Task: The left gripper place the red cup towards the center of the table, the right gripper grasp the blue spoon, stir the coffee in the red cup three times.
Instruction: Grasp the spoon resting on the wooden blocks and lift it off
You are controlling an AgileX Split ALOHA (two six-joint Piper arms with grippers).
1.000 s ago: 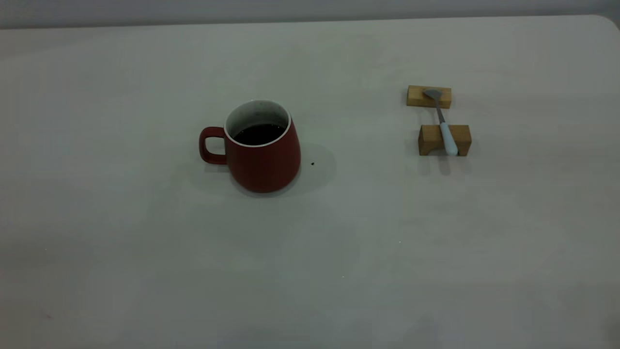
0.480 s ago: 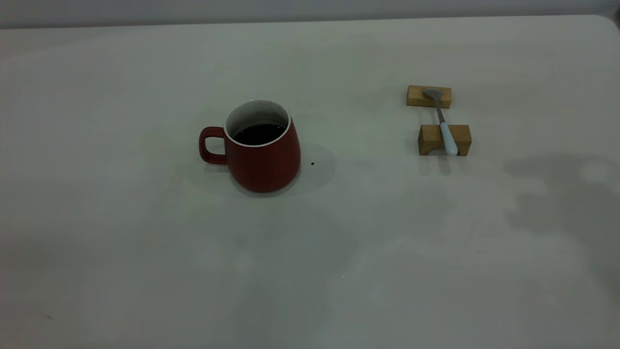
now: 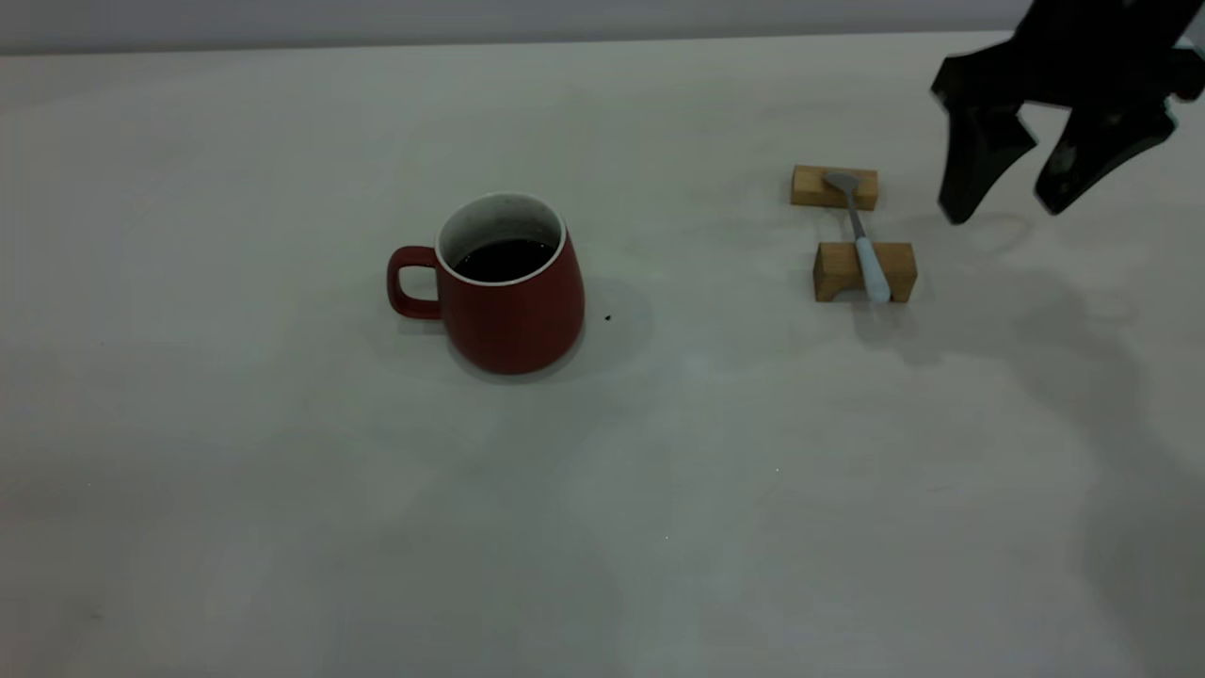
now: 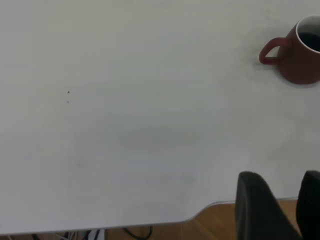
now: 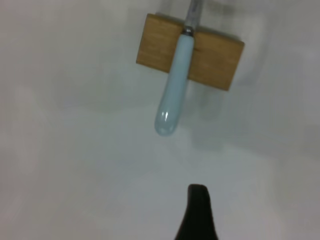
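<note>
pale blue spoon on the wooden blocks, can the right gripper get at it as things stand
Probably yes. The black right gripper hangs open beside the pale blue, grey-necked spoon, which bridges two small wooden blocks, handle raised off the off-white table. Nothing stands between them.

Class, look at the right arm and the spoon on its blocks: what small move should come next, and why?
Probably bring the right gripper down and leftward over the blue spoon handle. Its jaws are open and empty, up and to the right of the two wooden blocks that hold the spoon, and the red cup already stands mid-table.
</note>
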